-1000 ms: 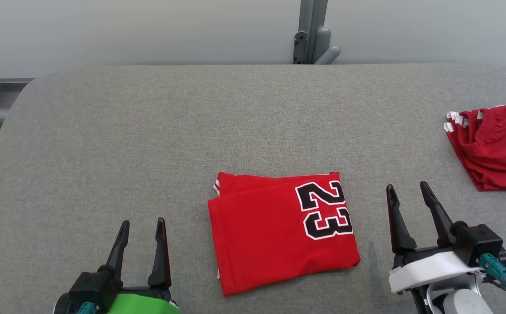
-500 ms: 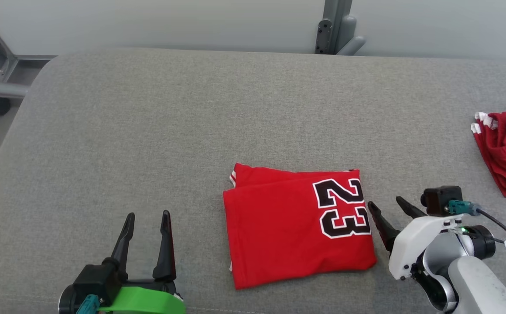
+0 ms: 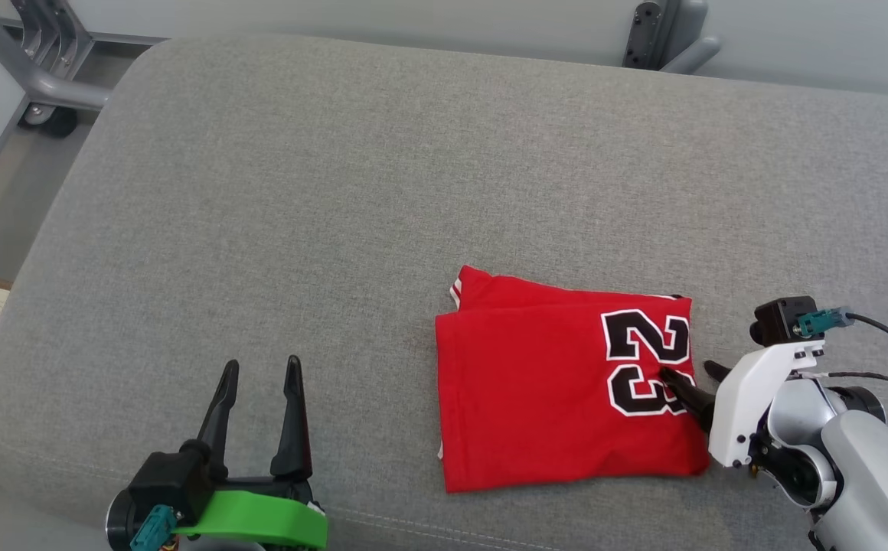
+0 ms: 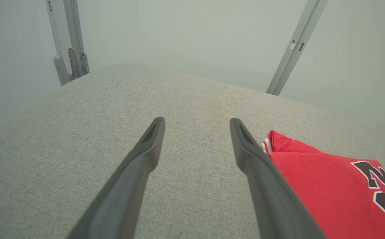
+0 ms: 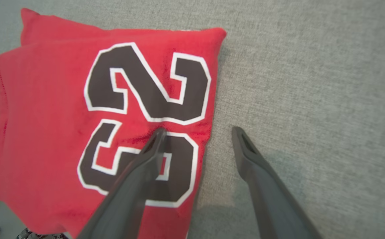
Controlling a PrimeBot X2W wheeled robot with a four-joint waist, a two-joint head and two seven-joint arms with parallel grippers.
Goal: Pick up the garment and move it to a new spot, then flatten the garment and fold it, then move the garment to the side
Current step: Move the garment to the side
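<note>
- We see the garment (image 5: pixel 46 116), red and folded, lying flat on the grey fabric desk (image 5: pixel 312 83) and filling the left half of the view.
- A black number 23 (image 5: pixel 146 86) with a white outline sits along the garment's right-hand edge in this view.
- We find the right gripper (image 5: pixel 198 131) astride that edge, its jaws spread wide and holding nothing.
- One of its dark fingers (image 5: pixel 136 186) has its tip over the lower digit; we cannot tell whether it touches the cloth.
- The other finger lies over bare desk just beside the garment, with a soft shadow beneath it.
</note>
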